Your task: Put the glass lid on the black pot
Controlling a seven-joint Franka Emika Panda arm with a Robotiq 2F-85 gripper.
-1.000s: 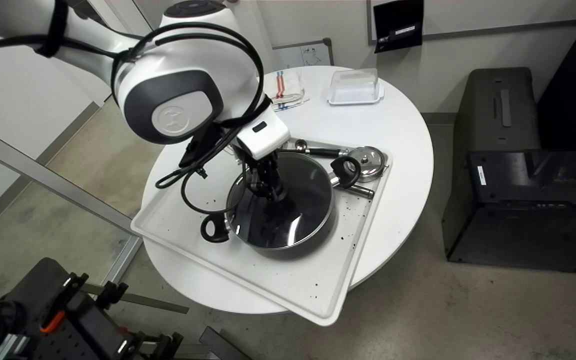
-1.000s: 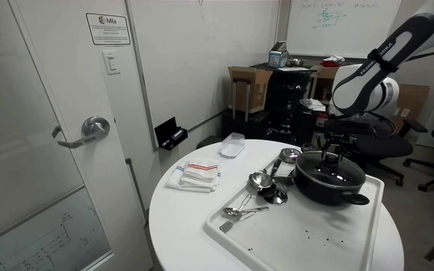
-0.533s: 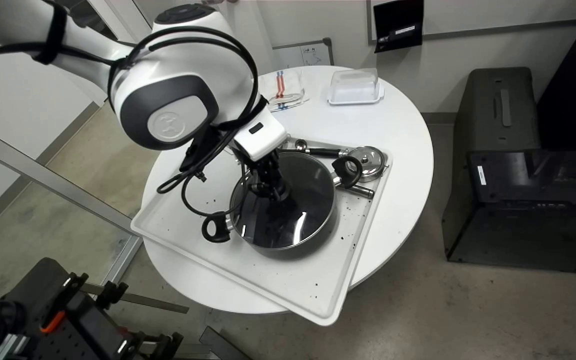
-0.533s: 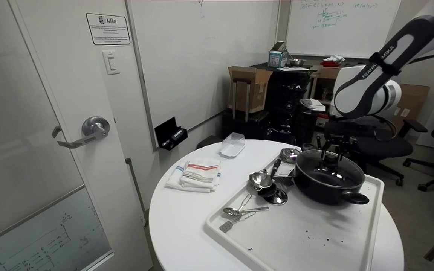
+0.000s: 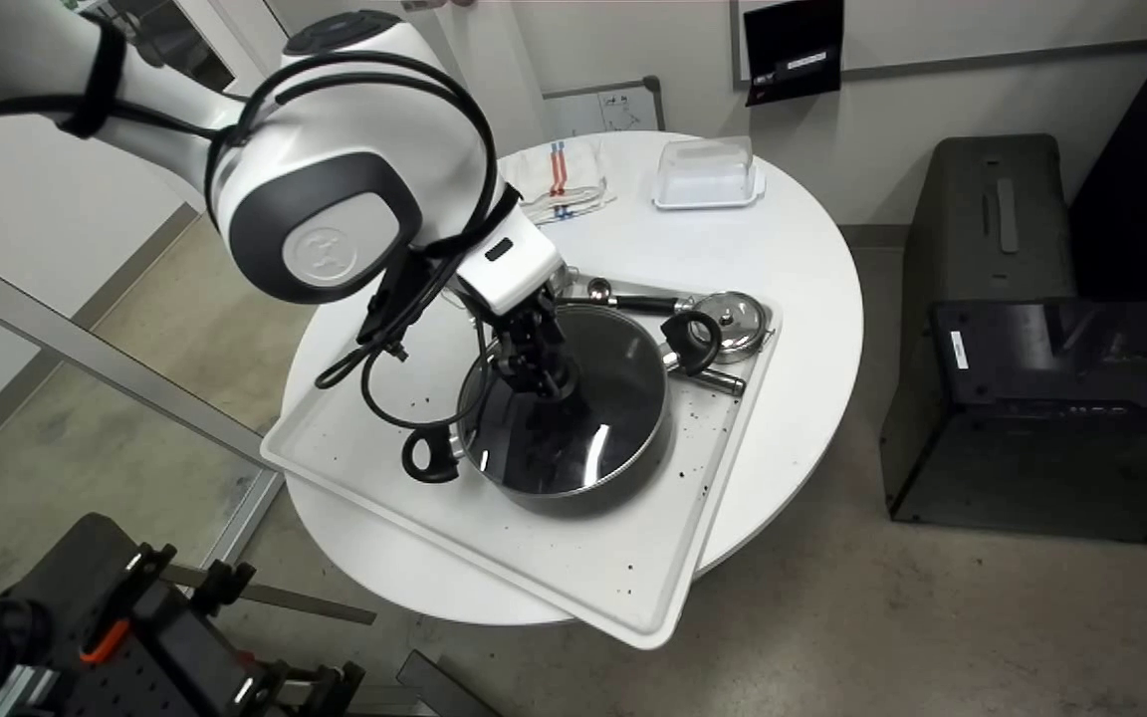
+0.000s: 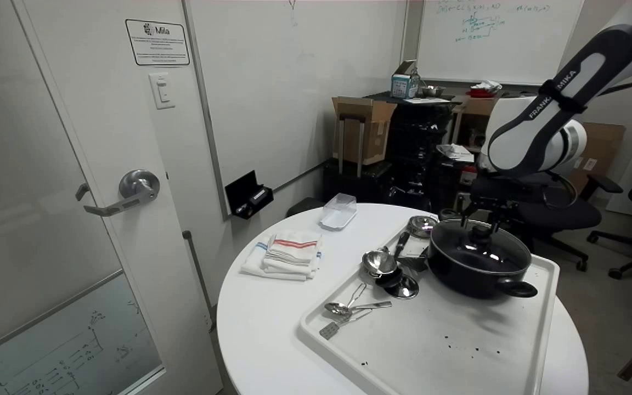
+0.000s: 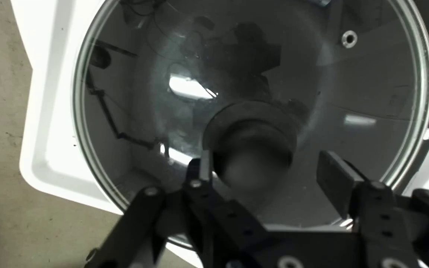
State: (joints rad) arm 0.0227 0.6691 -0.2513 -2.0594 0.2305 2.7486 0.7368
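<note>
The glass lid (image 7: 244, 85) lies flat over the rim of the black pot (image 6: 458, 282) and shows in both exterior views (image 5: 618, 408) (image 6: 475, 258). Its black knob (image 7: 253, 156) stands up at the centre. The pot stands on the white tray, its looped handles (image 5: 429, 454) sticking out on two sides. My gripper (image 7: 266, 167) is open at the knob; the left finger in the wrist view is close to the knob, the right finger well apart from it. In an exterior view the fingertips (image 6: 479, 225) are at about the height of the knob's top. The pot's inside shows only dimly through the glass.
The white tray (image 6: 431, 340) lies on a round white table (image 5: 802, 398). Small shiny metal cups (image 6: 380, 264), a small lidded metal pot (image 5: 733, 324) and utensils (image 6: 349, 310) lie beside the pot. Folded towels (image 6: 288, 255) and a clear plastic box (image 5: 705, 174) stand farther off.
The fingers, earlier close around the knob, have spread, uncovering the knob. The lid shifted slightly between the two earlier moments and has stayed still since.
</note>
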